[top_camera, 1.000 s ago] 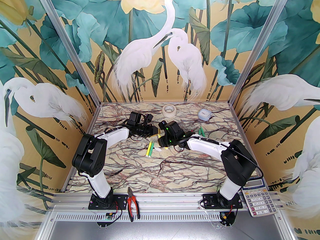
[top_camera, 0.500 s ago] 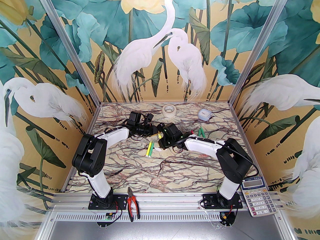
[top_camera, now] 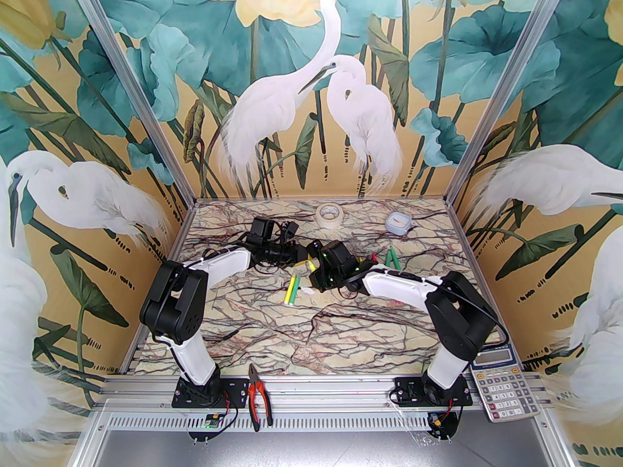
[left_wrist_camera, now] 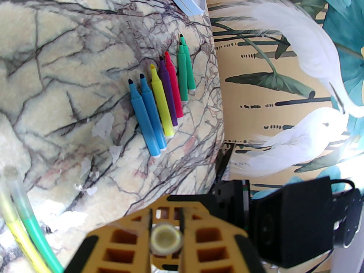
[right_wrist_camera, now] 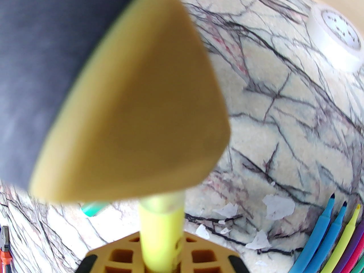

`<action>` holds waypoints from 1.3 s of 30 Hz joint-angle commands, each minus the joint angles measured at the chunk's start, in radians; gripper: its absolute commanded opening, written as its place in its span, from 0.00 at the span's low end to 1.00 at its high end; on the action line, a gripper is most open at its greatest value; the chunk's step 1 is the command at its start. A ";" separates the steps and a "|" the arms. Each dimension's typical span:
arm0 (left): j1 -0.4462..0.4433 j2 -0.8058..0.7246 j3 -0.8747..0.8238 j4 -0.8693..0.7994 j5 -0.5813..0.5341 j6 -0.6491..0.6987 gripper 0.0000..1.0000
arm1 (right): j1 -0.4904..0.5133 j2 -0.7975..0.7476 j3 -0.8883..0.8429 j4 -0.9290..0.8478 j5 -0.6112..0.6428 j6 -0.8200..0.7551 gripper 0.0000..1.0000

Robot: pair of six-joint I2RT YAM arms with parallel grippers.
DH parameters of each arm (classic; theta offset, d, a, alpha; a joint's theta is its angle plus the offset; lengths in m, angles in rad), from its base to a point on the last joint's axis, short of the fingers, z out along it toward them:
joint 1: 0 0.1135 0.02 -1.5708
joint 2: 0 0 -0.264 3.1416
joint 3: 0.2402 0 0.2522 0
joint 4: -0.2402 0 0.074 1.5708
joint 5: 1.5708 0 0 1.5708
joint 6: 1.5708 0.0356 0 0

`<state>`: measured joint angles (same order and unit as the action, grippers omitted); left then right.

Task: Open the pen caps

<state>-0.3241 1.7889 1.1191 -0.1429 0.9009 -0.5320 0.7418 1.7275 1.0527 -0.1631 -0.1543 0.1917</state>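
Note:
My left gripper (top_camera: pixel 298 256) and right gripper (top_camera: pixel 314 271) meet tip to tip above the middle of the table, with a yellow marker (top_camera: pixel 309 264) between them. In the left wrist view the left gripper (left_wrist_camera: pixel 166 220) is shut on the marker's pale round pen cap (left_wrist_camera: pixel 165 239), seen end-on. The right gripper (right_wrist_camera: pixel 160 252) is shut on the yellow marker body (right_wrist_camera: pixel 160 232), whose cap (right_wrist_camera: pixel 162 202) runs under the blurred left finger (right_wrist_camera: pixel 136 109). Several uncapped markers (left_wrist_camera: pixel 159 95) lie in a row. Small white scraps (left_wrist_camera: pixel 103 125) lie beside them. A yellow and a green capped marker (top_camera: pixel 291 290) rest on the table.
A tape roll (top_camera: pixel 329 213) and a pale blue container (top_camera: pixel 398 223) sit near the back wall. Red-handled pliers (top_camera: pixel 258 397) and a calculator (top_camera: pixel 501 382) lie at the near edge. Two green markers (top_camera: pixel 392 257) lie right of the grippers.
The right gripper has closed on the yellow marker's body, and the right arm has shifted slightly left. The left arm has stayed still, shut on the cap.

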 commanded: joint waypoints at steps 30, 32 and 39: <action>0.146 0.080 0.203 -0.166 -0.022 0.108 0.00 | 0.045 -0.050 -0.060 -0.133 0.063 -0.119 0.00; 0.144 0.071 0.211 -0.236 -0.088 0.149 0.00 | 0.044 -0.034 -0.053 -0.133 0.117 -0.098 0.00; 0.145 -0.004 0.188 -0.438 -0.294 0.273 0.00 | 0.022 0.029 -0.020 -0.113 0.255 0.012 0.00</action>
<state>-0.1768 1.8359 1.3109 -0.4473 0.7265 -0.3458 0.7780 1.7245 1.0023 -0.2852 0.0116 0.1368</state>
